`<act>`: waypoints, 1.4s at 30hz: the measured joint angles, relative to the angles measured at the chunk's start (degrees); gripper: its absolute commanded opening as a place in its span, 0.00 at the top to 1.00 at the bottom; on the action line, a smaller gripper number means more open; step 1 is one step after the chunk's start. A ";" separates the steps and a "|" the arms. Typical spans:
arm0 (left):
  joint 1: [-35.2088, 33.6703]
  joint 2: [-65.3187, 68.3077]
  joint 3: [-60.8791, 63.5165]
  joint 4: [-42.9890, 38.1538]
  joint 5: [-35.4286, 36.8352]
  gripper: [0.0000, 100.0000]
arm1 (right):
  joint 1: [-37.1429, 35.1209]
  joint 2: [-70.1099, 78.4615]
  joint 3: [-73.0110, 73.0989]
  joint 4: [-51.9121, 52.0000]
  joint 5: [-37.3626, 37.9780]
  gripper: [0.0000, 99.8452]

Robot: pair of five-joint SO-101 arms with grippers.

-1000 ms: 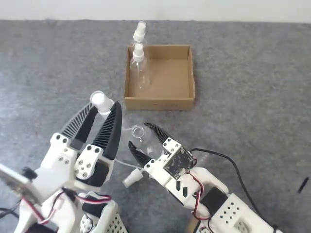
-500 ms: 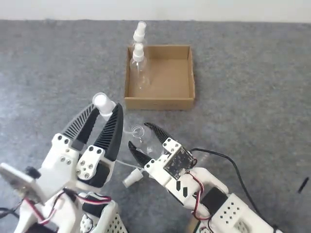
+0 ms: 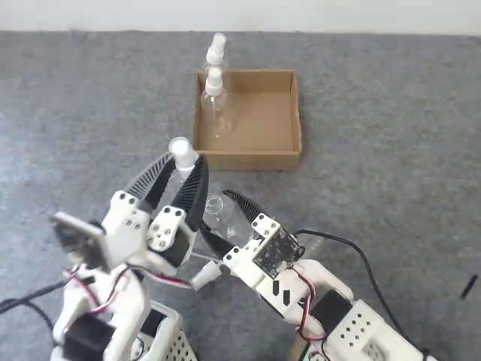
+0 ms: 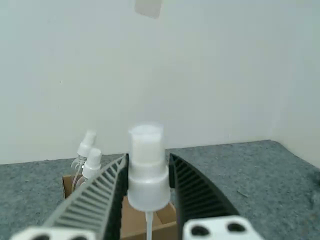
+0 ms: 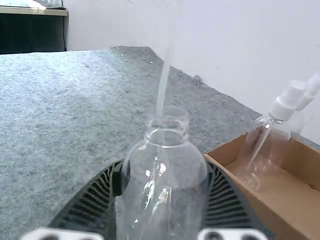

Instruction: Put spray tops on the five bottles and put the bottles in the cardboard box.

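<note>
High view, read from the left: the left gripper (image 3: 185, 162) is seen closed on a white spray top (image 3: 180, 148), which is held upright above the grey table (image 3: 75, 113). Its thin dip tube (image 5: 162, 85) is seen in the right wrist view hanging down to the open mouth of a clear bottle (image 3: 218, 213). A loose spray top (image 3: 201, 280) is seen lying on the table between the two arms. The clear bottle is gripped by the body in the right gripper (image 3: 214, 210), near the front wall of the cardboard box (image 3: 289, 113). A capped bottle (image 3: 216, 109) is stood inside the box at its far left corner. A second capped bottle (image 3: 216, 47) is stood just inside the far wall.
</note>
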 measured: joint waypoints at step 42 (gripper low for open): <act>-0.35 0.09 0.35 8.00 -7.65 0.77 | 3.52 -0.09 0.00 0.00 0.09 0.98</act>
